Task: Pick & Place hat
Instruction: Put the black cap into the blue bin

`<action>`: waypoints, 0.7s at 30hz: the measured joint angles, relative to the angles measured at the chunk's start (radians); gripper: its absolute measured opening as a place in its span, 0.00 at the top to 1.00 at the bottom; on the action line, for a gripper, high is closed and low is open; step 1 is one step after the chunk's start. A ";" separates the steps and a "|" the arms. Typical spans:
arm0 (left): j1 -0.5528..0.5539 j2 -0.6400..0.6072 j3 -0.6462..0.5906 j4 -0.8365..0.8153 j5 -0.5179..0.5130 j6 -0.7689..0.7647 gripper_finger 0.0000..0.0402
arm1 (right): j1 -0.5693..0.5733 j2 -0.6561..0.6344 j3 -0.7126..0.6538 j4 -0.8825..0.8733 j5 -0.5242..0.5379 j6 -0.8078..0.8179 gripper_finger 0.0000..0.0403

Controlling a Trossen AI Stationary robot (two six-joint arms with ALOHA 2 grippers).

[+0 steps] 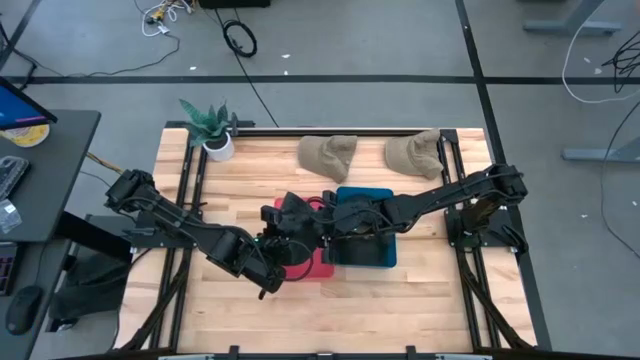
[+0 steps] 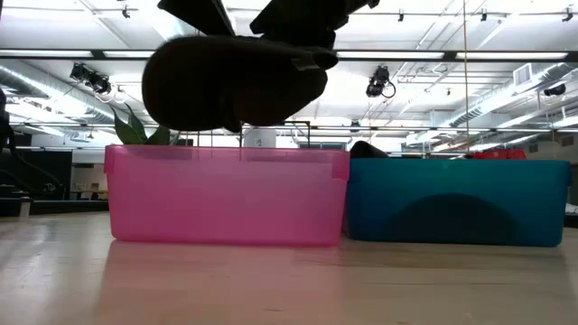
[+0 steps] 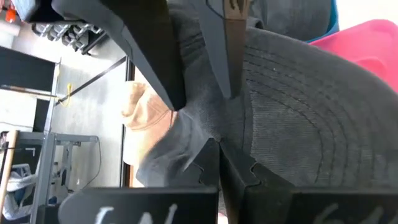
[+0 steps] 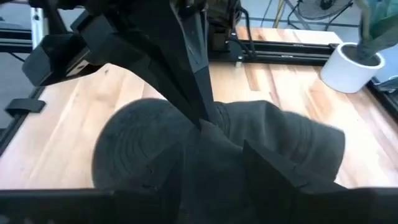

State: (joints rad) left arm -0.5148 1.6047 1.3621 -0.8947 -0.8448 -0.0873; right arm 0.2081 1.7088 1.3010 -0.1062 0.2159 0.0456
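A dark grey cap (image 2: 235, 83) hangs in the air above the pink bin (image 2: 226, 194), held by my left gripper. My left gripper (image 3: 219, 163) is shut on the cap and my right gripper (image 4: 208, 146) is part open around it, close together and pointing at each other over the pink bin (image 1: 318, 262). The cap's stitched brim (image 3: 311, 112) shows in the left wrist view and in the right wrist view (image 4: 134, 143). A blue bin (image 1: 365, 240) stands to the right of the pink one. My left gripper pinches a fold of the cap's cloth (image 3: 208, 140) between its two fingers, where the crown meets the brim. The cap is lifted clear of the bin. My right gripper is part open around the bunched cloth of the crown (image 4: 214, 127) beside the brim, right against the left gripper's fingertips (image 4: 200, 115). The cap hangs below the fingers, clear of the table.
Two tan caps (image 1: 327, 153) (image 1: 412, 153) lie on the table at the far edge. A potted plant (image 1: 212, 130) stands at the far left corner. The wooden tabletop (image 1: 420, 300) lies bare in front of the bins.
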 joint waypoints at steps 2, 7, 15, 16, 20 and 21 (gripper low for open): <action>0.000 0.000 0.000 0.008 0.000 0.008 1.00 | 0.000 0.000 0.000 -0.001 -0.027 0.014 0.59; 0.003 0.000 0.000 0.028 -0.002 0.014 1.00 | 0.000 0.006 0.000 0.001 -0.075 0.045 0.59; 0.003 0.000 -0.001 0.080 -0.013 0.032 1.00 | -0.012 0.033 0.000 0.005 -0.078 0.093 0.59; 0.003 0.000 -0.001 0.080 -0.015 0.033 1.00 | -0.017 0.039 0.000 0.011 -0.078 0.100 0.59; 0.003 0.000 -0.001 0.078 -0.014 0.033 1.00 | -0.029 0.046 -0.001 0.040 -0.077 0.107 0.59; 0.003 -0.001 -0.001 0.081 -0.009 0.032 1.00 | -0.029 0.048 -0.001 0.056 -0.075 0.111 0.59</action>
State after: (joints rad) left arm -0.5114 1.6038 1.3613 -0.8138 -0.8541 -0.0551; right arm 0.1795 1.7564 1.3003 -0.0505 0.1411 0.1569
